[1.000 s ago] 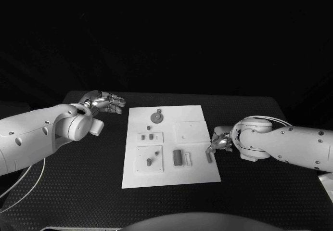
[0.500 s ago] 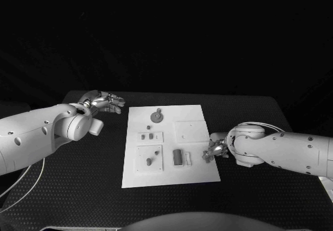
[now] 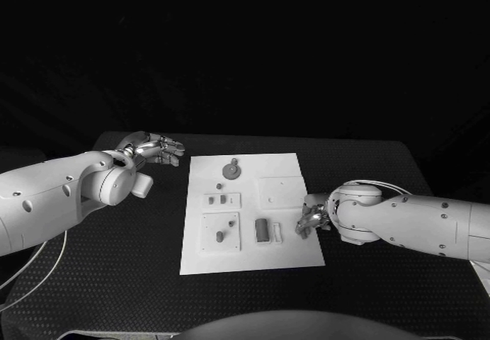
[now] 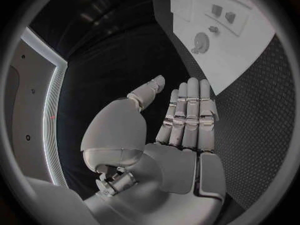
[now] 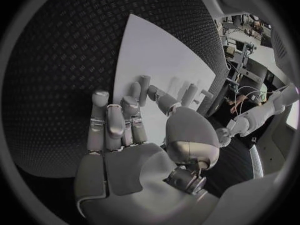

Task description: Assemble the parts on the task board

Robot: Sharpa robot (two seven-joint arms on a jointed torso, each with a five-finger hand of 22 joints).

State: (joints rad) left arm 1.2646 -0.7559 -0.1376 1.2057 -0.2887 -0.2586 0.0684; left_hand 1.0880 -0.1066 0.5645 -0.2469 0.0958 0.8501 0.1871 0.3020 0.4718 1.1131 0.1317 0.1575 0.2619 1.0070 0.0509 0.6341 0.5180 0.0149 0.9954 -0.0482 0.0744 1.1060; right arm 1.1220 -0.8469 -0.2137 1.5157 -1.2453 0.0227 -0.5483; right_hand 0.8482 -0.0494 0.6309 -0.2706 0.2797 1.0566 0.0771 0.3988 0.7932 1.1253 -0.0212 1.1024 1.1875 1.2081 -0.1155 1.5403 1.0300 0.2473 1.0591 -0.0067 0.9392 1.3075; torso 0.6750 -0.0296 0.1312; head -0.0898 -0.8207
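Observation:
The white task board point(image 3: 286, 251) lies mid-table. On it are a round grey part point(image 3: 233, 170), small parts point(image 3: 217, 200) in the left-hand insets and a dark oblong part point(image 3: 263, 230). My right hand point(image 3: 314, 217) is at the board's right edge with its fingers curled, and it pinches a small grey peg point(image 3: 304, 229) that is over the board, just inside the edge. The right wrist view shows the right hand point(image 5: 134, 125) with fingertips over the board point(image 5: 156, 55). My left hand point(image 3: 153, 149) hovers off the board's far left corner, empty. In the left wrist view its fingers point(image 4: 187, 115) are straight, with the board point(image 4: 250, 50) and round part point(image 4: 201, 42) beyond.
Black textured tabletop point(image 3: 122, 269) surrounds the board on all sides. A blank raised square point(image 3: 281, 193) sits on the board's right half. My right forearm point(image 3: 408, 227) lies over the table to the right of the board.
My right hand and forearm have shifted left toward the board, carrying the grey peg slightly further inward from the right edge. The left hand has stayed put.

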